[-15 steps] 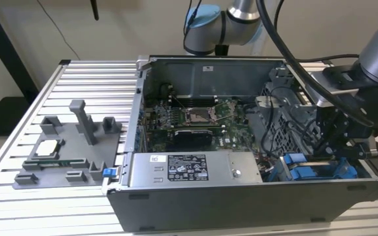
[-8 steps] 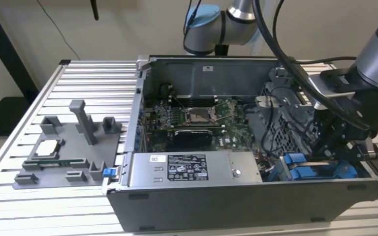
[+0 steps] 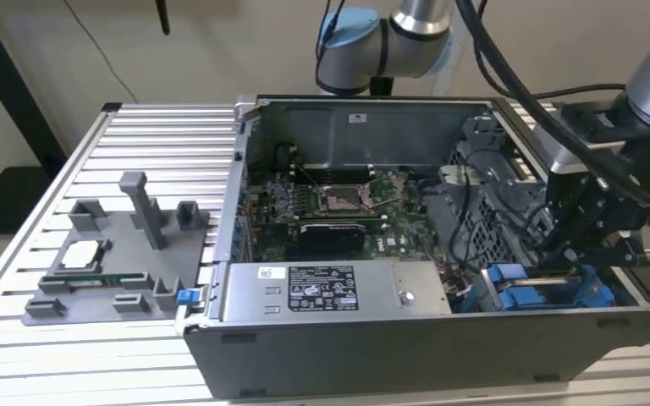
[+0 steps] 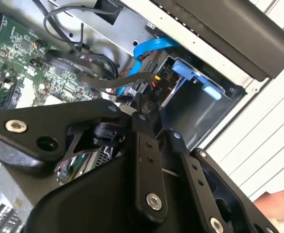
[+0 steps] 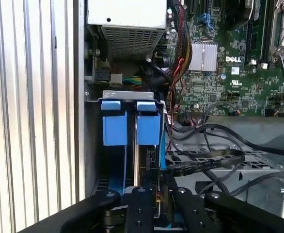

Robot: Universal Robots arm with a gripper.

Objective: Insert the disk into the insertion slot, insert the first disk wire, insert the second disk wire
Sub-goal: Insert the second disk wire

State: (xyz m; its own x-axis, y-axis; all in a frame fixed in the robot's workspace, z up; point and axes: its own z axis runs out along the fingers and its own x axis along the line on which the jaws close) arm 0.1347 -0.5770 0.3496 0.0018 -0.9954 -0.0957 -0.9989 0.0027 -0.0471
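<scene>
The disk point(image 5: 148, 127) sits in the insertion slot point(image 5: 127, 94), a grey metal cage at the case's corner. Its blue carrier front stands beside a second blue carrier point(image 5: 115, 127). In the exterior view both blue fronts point(image 3: 531, 293) lie just below my gripper point(image 3: 562, 254). My gripper point(image 5: 152, 177) hangs over the disk's rear end, its fingers drawn together on the connector of a flat black disk wire point(image 5: 205, 162). In the second wrist view the gripper point(image 4: 141, 109) meets that black wire point(image 4: 127, 80) next to the cage wall point(image 4: 195, 116).
The grey power-supply box point(image 3: 325, 292) lies beside the cage along the case's front wall. Behind it is the motherboard point(image 3: 337, 203). Loose black cables point(image 3: 460, 211) and a blue cable point(image 4: 151, 46) crowd the cage. A grey fixture point(image 3: 122, 262) stands on the slatted table at the exterior view's left.
</scene>
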